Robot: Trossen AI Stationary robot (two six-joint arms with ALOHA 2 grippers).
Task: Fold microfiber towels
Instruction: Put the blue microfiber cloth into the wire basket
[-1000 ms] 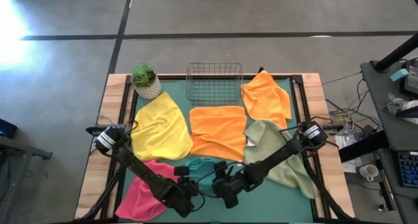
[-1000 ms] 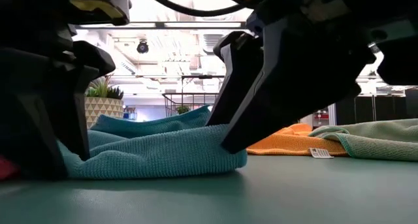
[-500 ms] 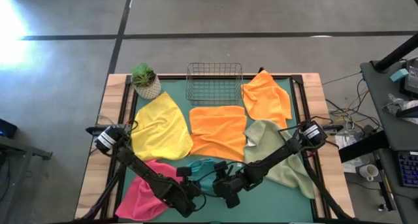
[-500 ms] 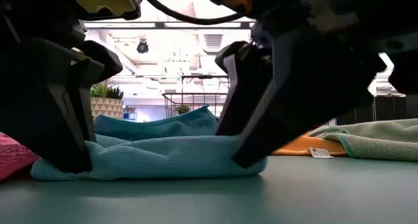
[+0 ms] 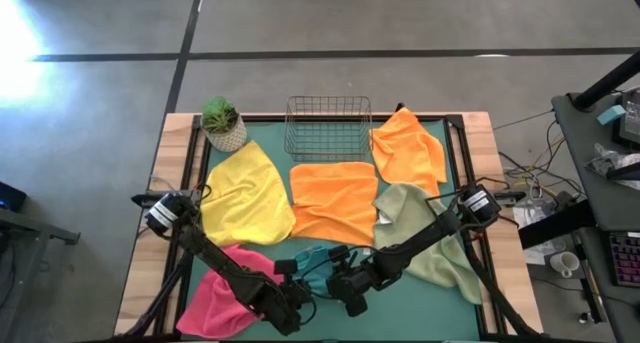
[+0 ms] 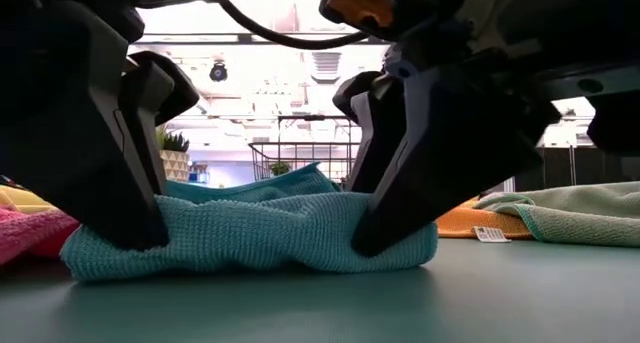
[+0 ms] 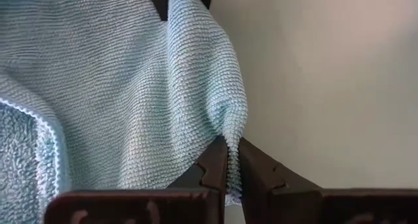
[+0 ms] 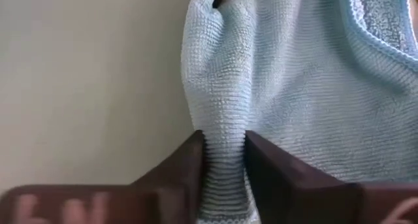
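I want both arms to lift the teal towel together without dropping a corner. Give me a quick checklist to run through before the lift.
1. Left hand shut on the teal towel: ok, cloth is pinched between its fingers.
2. Right hand shut on the same towel: not yet, it is still closing on a fold between its fingers.
3. Both grips on the near edge, apart from each other: ok in the low view.
4. Pink towel free of the left grip: ok; it lies right beside it.
5. Pale green towel clear: not ok, the right arm crosses over it.
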